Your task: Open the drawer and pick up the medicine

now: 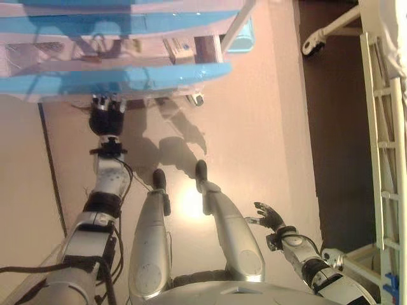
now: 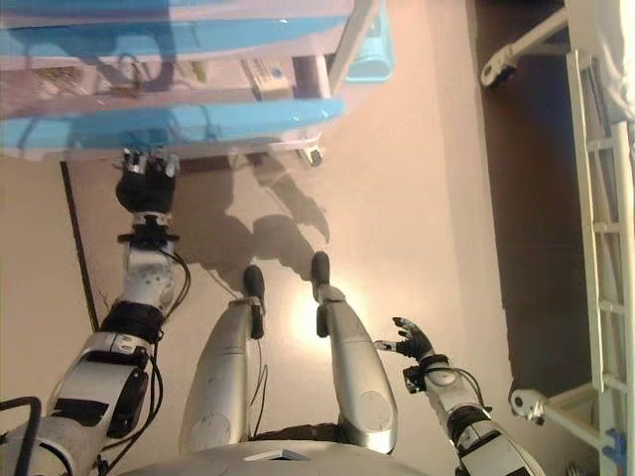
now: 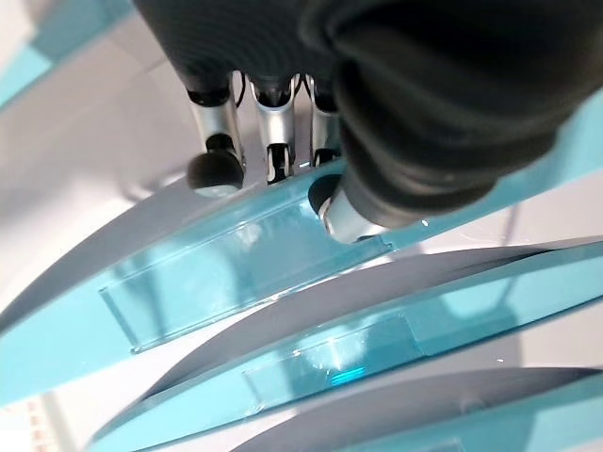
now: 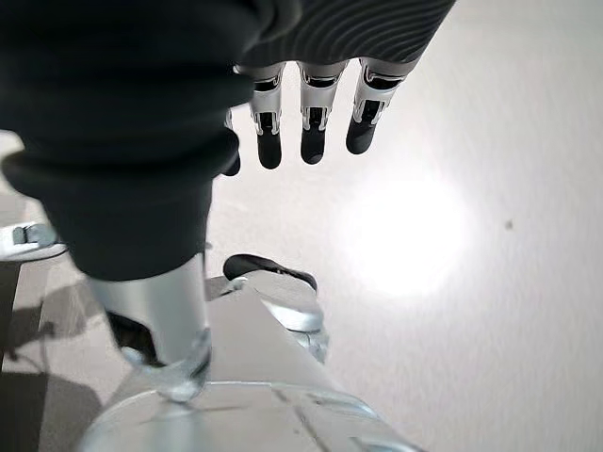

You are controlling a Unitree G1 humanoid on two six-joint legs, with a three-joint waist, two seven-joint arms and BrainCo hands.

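A cart with pale blue drawers stands at the far edge in the eye views. Its lowest drawer is pulled out, and several small things lie inside, among them a light box that may be the medicine. My left hand reaches up to that drawer's front. Its fingers curl over the front's edge and its thumb presses on the clear label strip. My right hand hangs low beside my right leg, its fingers straight and holding nothing.
The cart rests on casters, one just right of my left hand. At the right stand a white bed frame with a rail and a wheel on dark flooring. A dark seam crosses the beige floor at the left.
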